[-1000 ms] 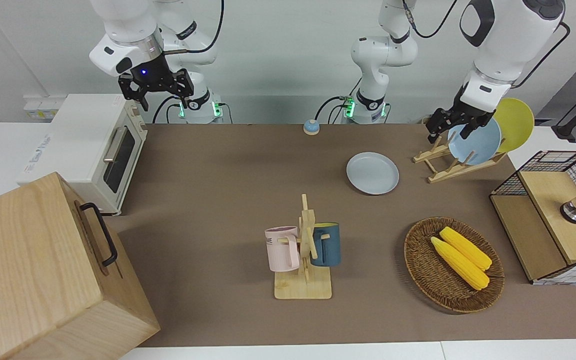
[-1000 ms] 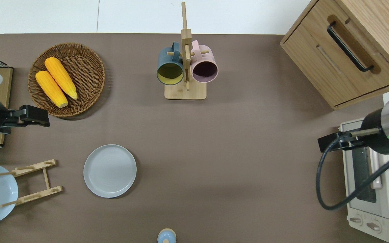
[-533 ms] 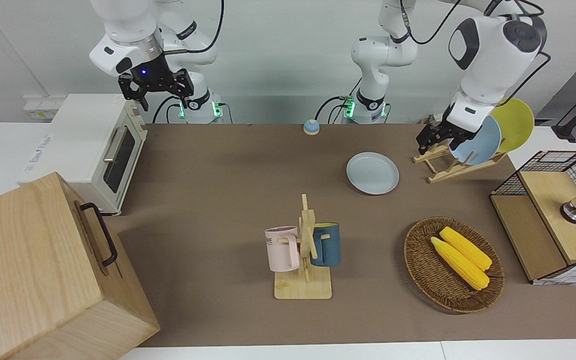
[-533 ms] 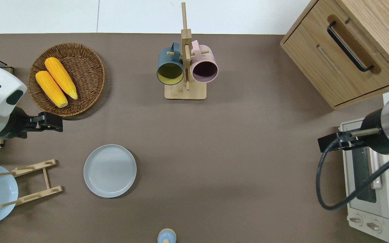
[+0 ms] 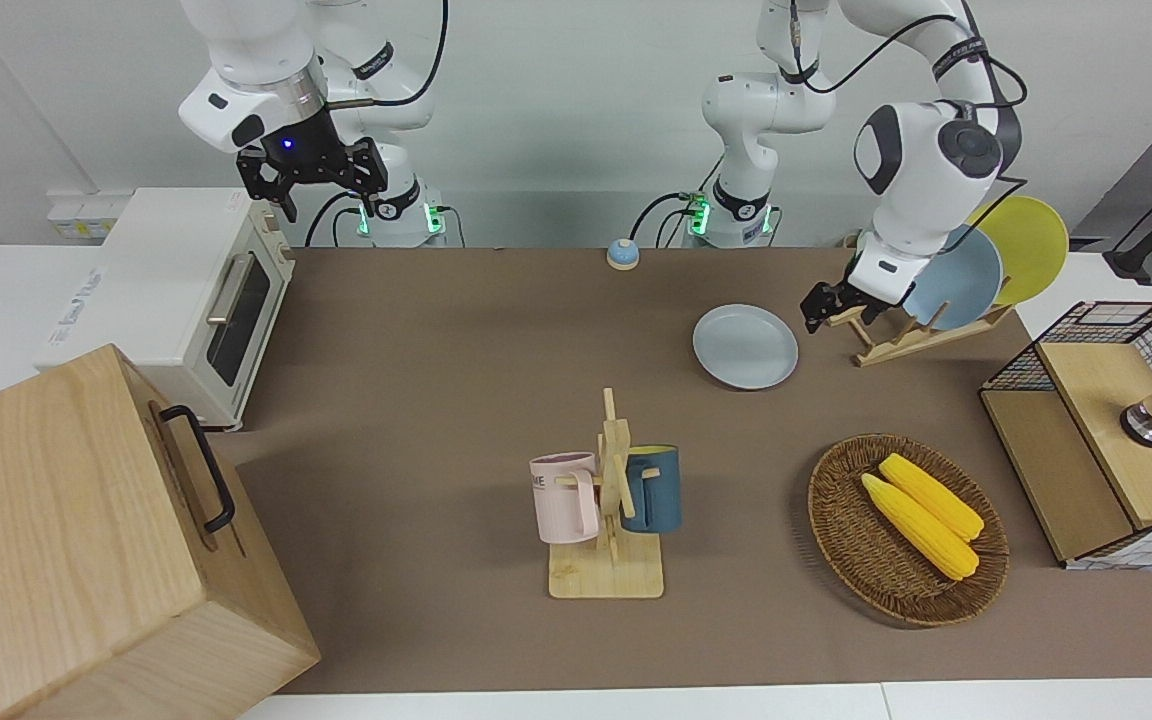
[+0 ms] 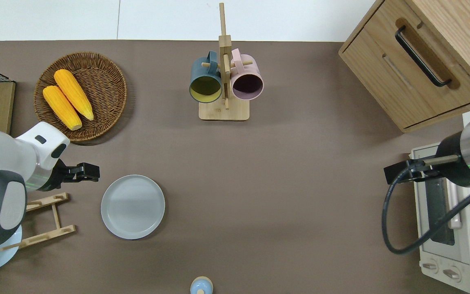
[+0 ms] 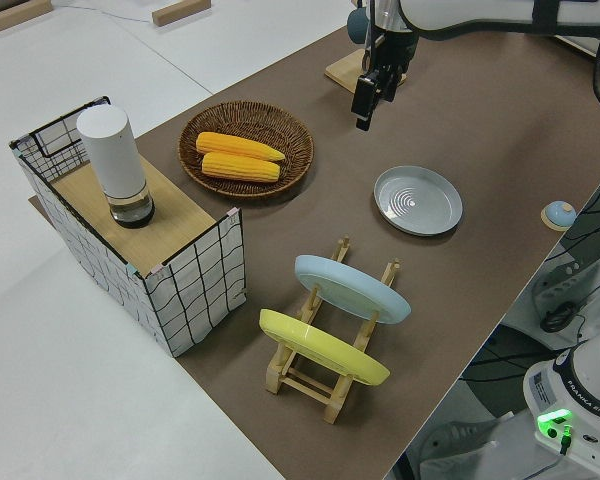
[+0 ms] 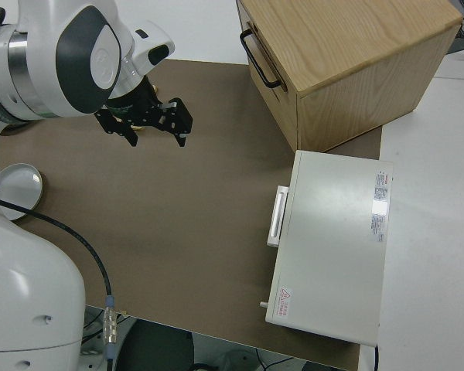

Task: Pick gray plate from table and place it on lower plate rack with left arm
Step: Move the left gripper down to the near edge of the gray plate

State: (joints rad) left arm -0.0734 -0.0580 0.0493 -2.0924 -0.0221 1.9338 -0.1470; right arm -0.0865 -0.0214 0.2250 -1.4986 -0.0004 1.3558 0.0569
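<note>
Overhead view shows the gray plate [image 6: 133, 206] flat on the table [image 6: 284, 196], beside the lower plate rack [image 6: 43, 220], untouched. Over the past second the left gripper [image 6: 90, 176] has swung from the basket [image 6: 80, 96] toward the plate's rim; its fingers are fully open. Approach under way, grasp pending. Right arm parked.

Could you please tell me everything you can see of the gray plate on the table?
The gray plate is round, pale gray with a faint blue tint and a shallow raised rim, smooth and matte. It lies flat and empty on the table, beside the lower plate rack, apart from it. Faint concentric rings show in its well in the left side view. Nothing touches it; the left gripper hangs well above the table, off to the plate's side.
</note>
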